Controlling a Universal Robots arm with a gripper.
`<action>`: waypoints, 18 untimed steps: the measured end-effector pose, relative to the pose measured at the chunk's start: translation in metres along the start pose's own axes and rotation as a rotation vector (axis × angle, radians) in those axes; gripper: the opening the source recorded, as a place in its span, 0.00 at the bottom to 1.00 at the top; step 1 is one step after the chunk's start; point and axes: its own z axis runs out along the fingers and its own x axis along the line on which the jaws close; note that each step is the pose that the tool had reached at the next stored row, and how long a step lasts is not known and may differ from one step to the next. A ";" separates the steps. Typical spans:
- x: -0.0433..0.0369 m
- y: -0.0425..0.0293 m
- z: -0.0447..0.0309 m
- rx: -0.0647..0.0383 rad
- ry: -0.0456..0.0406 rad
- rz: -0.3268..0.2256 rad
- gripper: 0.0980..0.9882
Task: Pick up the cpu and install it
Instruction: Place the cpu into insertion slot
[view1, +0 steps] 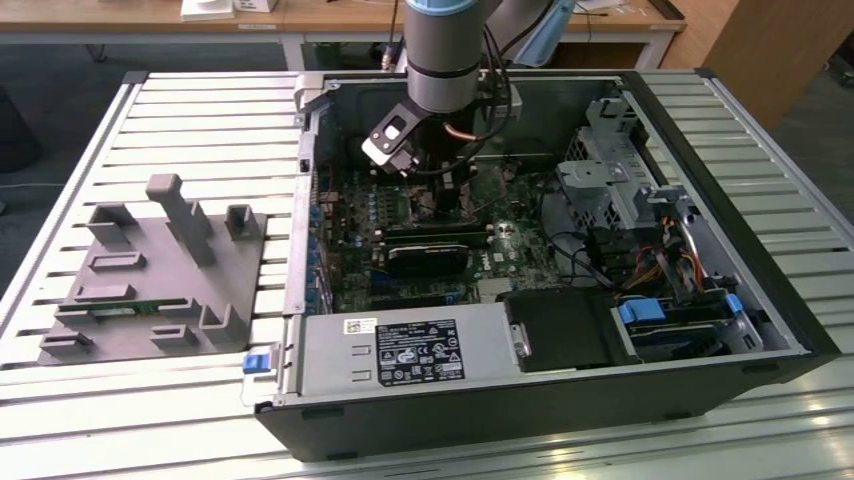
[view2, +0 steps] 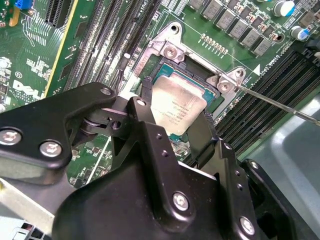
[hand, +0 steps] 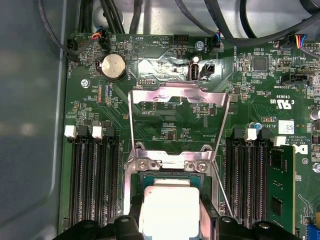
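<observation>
Arm reaches down into the open computer case (view1: 534, 425), which lies on its side on the slatted tabletop (view1: 200, 100). The gripper (view2: 178, 112) is low over the motherboard (hand: 240, 100), at the socket frame (view2: 169, 50). The cpu (view2: 176, 102) (hand: 167, 205), silver lid up, lies between the 2 black fingers (view2: 146, 97). In both wrist views the jaws are closed against 2 opposite edges of the chip, so they read as grasping it. The chip is squared up inside the socket opening; I cannot tell whether it is fully seated or just above the contacts. The metal load plate (hand: 177, 97) stands flipped up on its hinge beyond the chip, and the thin retention lever (view2: 280, 106) is swung out to one side. Black memory slots (hand: 92, 175) flank the socket on both sides, with 1 green memory stick (hand: 280, 190) standing in a slot. A coin cell (hand: 113, 66) sits further up the board. On the exterior view's left, a grey parts fixture (view1: 147, 270) rests on the tabletop, well apart from the case.
</observation>
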 end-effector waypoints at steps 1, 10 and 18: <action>0.0000 0.0000 0.0000 0.000 0.0000 0.000 0.48; 0.0000 0.0000 -0.0004 0.000 -0.0003 0.000 0.56; 0.0001 0.0004 -0.0075 0.000 0.0001 0.000 0.56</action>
